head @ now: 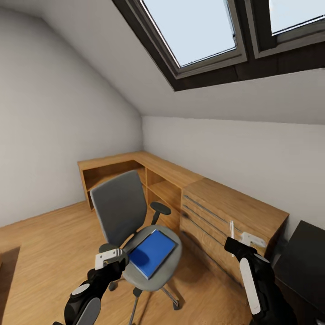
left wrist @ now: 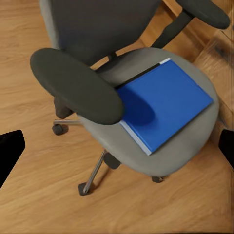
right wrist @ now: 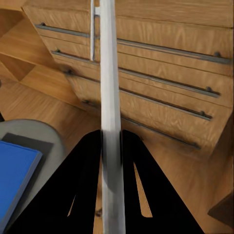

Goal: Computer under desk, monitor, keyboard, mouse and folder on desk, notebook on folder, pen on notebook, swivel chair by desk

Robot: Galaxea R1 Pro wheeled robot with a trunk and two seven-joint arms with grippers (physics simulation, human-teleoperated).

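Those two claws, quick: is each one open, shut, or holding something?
Left gripper: open, holding nothing, above the chair with the blue folder.
Right gripper: shut on the pen.

swivel chair: grey upholstered swivel chair (head: 122, 212) with black armrests and a metal star base on castors, standing on the wood floor just beside the light-wood drawer chest (head: 225, 216)

folder: bright blue flat folder (head: 152, 253), lying flat on the chair seat

pen: thin white-silver pen (right wrist: 110, 117), upright, pinched between the right gripper's (right wrist: 111, 146) black fingers

desk: just a black top corner (head: 307, 253) at the far right
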